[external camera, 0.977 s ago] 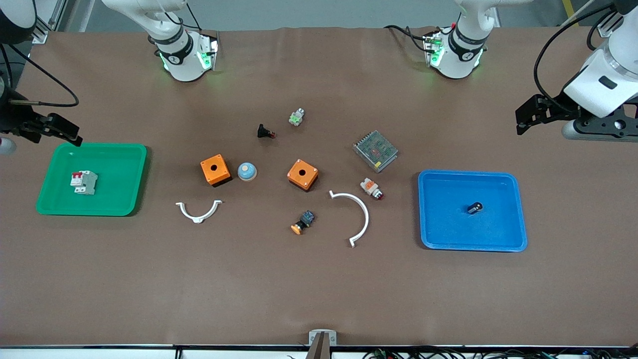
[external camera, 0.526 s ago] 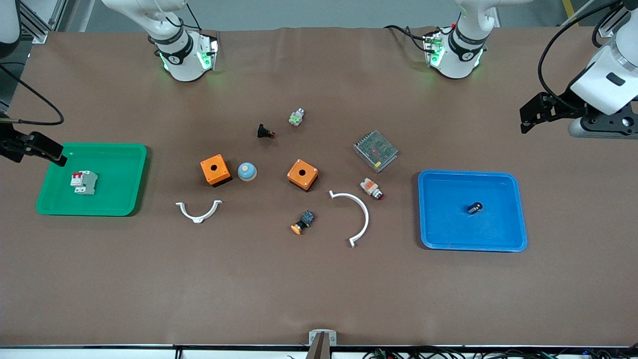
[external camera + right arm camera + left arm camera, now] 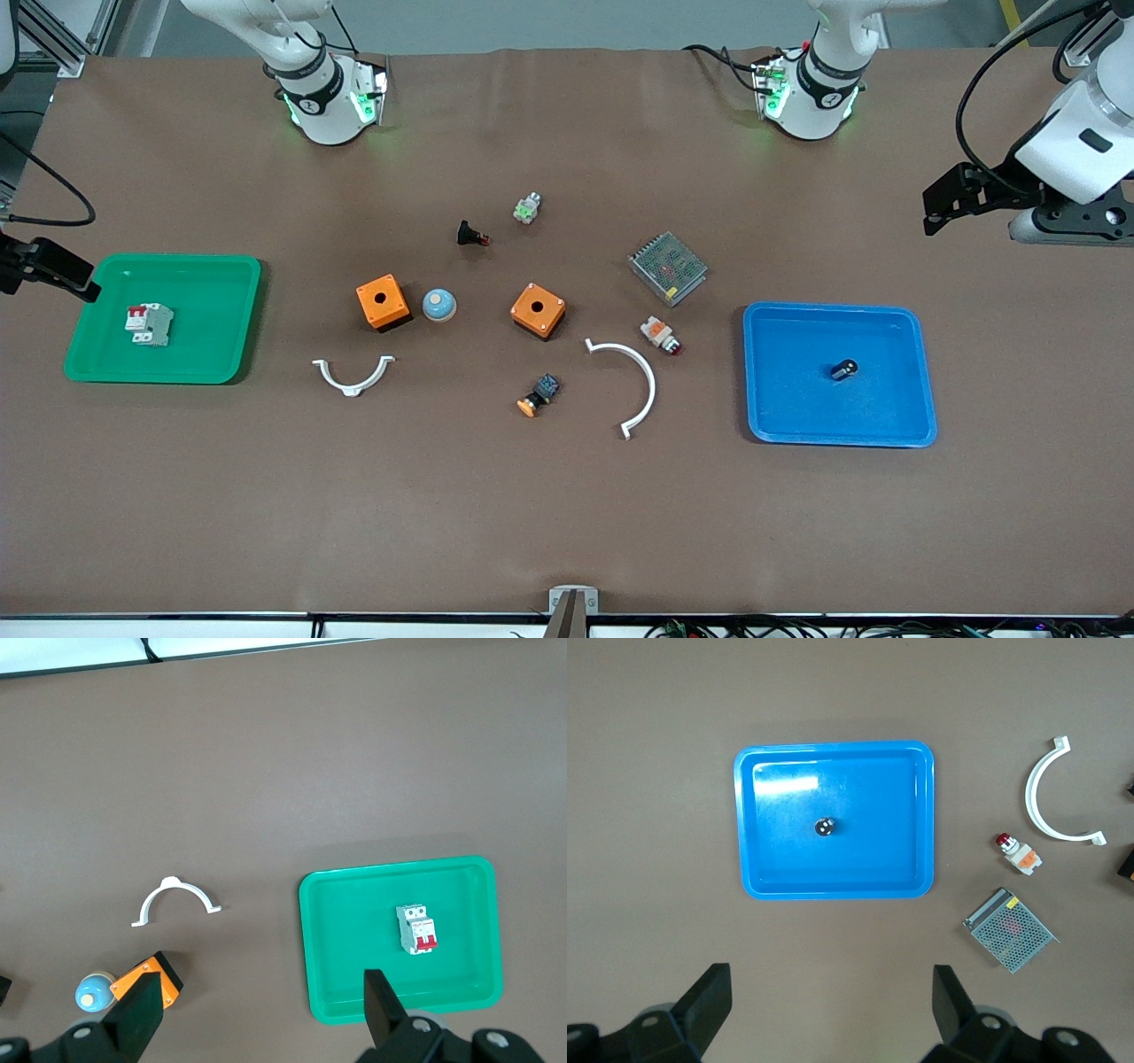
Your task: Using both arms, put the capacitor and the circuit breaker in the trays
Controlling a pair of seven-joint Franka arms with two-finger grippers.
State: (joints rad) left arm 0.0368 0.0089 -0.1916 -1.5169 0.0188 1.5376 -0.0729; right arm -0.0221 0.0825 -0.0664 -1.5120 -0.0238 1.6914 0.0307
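Observation:
The capacitor [image 3: 844,369] lies in the blue tray [image 3: 904,416] at the left arm's end of the table; it also shows in the left wrist view [image 3: 825,826]. The circuit breaker [image 3: 149,324] lies in the green tray [image 3: 221,354] at the right arm's end; it also shows in the right wrist view [image 3: 416,929]. My left gripper [image 3: 935,208] is open and empty, high over bare table beside the blue tray [image 3: 833,890]. My right gripper [image 3: 75,276] is open and empty, high over the green tray's outer edge [image 3: 354,1005].
Between the trays lie two orange boxes [image 3: 383,302] [image 3: 538,310], a blue dome [image 3: 438,305], two white curved clips [image 3: 353,374] [image 3: 633,381], a mesh metal box [image 3: 667,268], a white-orange button [image 3: 660,333], an orange-capped switch [image 3: 539,395] and a black push-button [image 3: 470,235].
My right gripper has drawn back from the green tray toward the table's end. My left gripper has shifted slightly. The parts in the trays have not moved.

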